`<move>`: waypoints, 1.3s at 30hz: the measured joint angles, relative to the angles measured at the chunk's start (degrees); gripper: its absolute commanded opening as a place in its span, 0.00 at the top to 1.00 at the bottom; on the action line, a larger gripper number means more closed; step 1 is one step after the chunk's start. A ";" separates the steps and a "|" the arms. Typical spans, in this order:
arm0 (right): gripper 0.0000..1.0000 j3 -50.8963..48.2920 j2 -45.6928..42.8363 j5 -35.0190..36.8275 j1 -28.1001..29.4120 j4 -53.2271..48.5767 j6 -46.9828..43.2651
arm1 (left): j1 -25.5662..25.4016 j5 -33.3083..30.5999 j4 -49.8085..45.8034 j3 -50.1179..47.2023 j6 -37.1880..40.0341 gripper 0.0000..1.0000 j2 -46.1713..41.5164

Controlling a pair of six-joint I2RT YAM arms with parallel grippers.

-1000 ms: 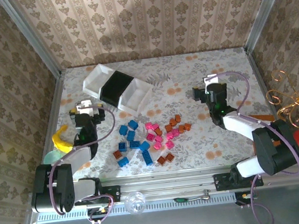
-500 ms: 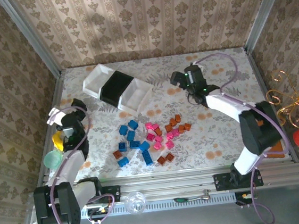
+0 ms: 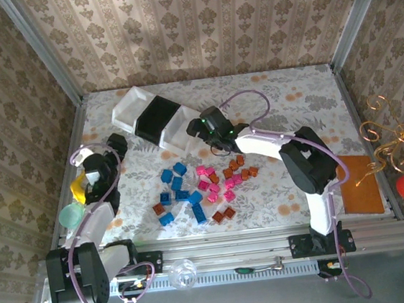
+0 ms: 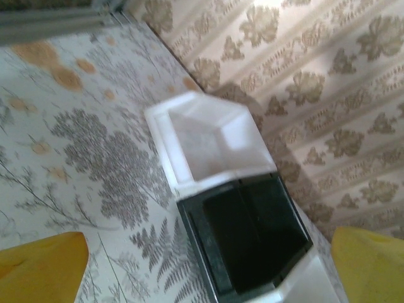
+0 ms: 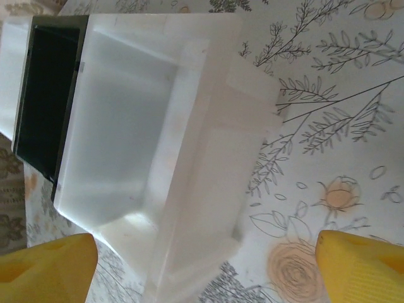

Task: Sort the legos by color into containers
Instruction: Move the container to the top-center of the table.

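Left end effector [image 3: 99,164] was positioned at the left side of the counter [image 3: 282,92], just beside the yellow banana toy [image 3: 80,187]; the pale green cup [image 3: 69,215] sat nearer the arm bases. In the left wrist view its yellow fingertips [image 4: 39,265] stood wide apart with nothing gripped, so the jaws were spread and empty, facing the trays. The containers [image 3: 141,100] lay as one joined diagonal row at the far left of the counter: left white tray [image 3: 120,111], black tray [image 3: 146,132], right white tray [image 3: 179,141]. The legos [image 3: 199,189] lay loose on the counter, near the trays on the side toward the arm bases. They were roughly grouped: blue to the left, pink in the middle, orange-brown mostly to the right, with a few orange-brown strays at the near edge of the pile. Right end effector [image 3: 201,126] reached across the counter to the outer end of the right white tray; contact could not be determined. In the right wrist view its fingertips were far apart, jaws spread and holding nothing. That white tray lay in the span between them, with the black tray beyond it.
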 measured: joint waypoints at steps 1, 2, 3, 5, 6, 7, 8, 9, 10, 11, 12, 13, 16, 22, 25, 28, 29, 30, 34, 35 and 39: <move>0.17 1.27 1.09 0.20 0.09 -0.55 1.03 | -0.66 0.81 -1.57 0.61 0.02 0.00 -0.17; 0.19 2.32 1.99 0.39 0.20 -0.98 1.81 | -1.14 1.38 -2.91 1.16 0.04 0.00 -0.39; 0.23 3.54 3.06 0.46 0.24 -1.60 2.71 | -1.66 1.86 -4.17 1.64 0.07 0.00 -0.79; 0.28 5.27 4.72 0.46 0.35 -2.62 4.13 | -2.38 3.06 -6.49 2.40 0.09 0.00 -1.75; 0.31 6.08 5.53 0.46 0.35 -3.28 4.50 | -2.60 3.63 -7.87 2.80 0.20 0.01 -2.29; 0.34 6.67 6.16 0.44 0.35 -3.78 4.85 | -2.82 4.22 -8.81 3.08 0.31 0.01 -2.71; 0.35 7.34 6.82 0.44 0.35 -4.46 4.98 | -2.95 4.61 -9.73 3.34 0.48 0.02 -3.08; 0.37 8.15 7.41 0.46 0.33 -5.42 4.85 | -3.10 4.98 -10.97 3.67 0.70 0.02 -3.54; 0.39 9.05 7.91 0.46 0.33 -6.45 4.61 | -3.34 5.31 -12.07 3.96 1.05 0.02 -3.98; 0.40 9.92 8.35 0.46 0.33 -7.41 4.26 | -3.67 5.49 -13.00 4.20 1.36 0.02 -4.37; 0.43 11.26 8.87 0.44 0.09 -8.52 3.91 | -4.09 5.68 -14.29 4.50 1.81 0.02 -5.03; 0.46 12.59 9.40 0.39 -0.02 -9.55 3.54 | -4.63 5.73 -15.37 4.74 2.40 0.01 -5.64; 0.53 15.61 10.60 0.24 -0.76 -11.87 2.54 | -6.36 5.68 -18.23 5.35 4.15 0.01 -7.34; 0.68 21.84 13.20 -1.99 -3.93 -17.33 -0.74 | -9.51 5.16 -22.62 7.15 7.13 0.00 -8.72; 0.73 23.23 13.66 -3.08 -5.53 -18.71 -2.45 | -10.51 5.09 -23.82 8.15 7.98 0.00 -8.74; 0.77 23.76 13.66 -4.42 -7.69 -20.17 -4.50 | -11.52 5.86 -24.09 8.83 8.48 0.00 -8.72; 0.77 23.91 13.66 -4.74 -8.41 -20.55 -5.38 | -11.93 6.19 -24.11 8.98 8.66 0.00 -8.72; 0.79 24.37 13.66 -5.60 -9.42 -21.33 -6.62 | -12.59 6.38 -24.35 9.27 8.90 0.00 -8.72; 0.86 28.30 14.36 -9.51 -14.67 -27.54 -13.92 | -15.74 7.08 -24.65 10.45 11.04 0.00 -8.72; 0.86 29.64 14.71 -10.86 -16.35 -29.29 -16.48 | -16.68 7.19 -24.74 10.88 11.87 0.00 -8.72; 0.86 31.17 14.88 -14.84 -22.36 -34.45 -26.67 | -19.96 7.43 -25.16 13.03 14.51 0.00 -8.37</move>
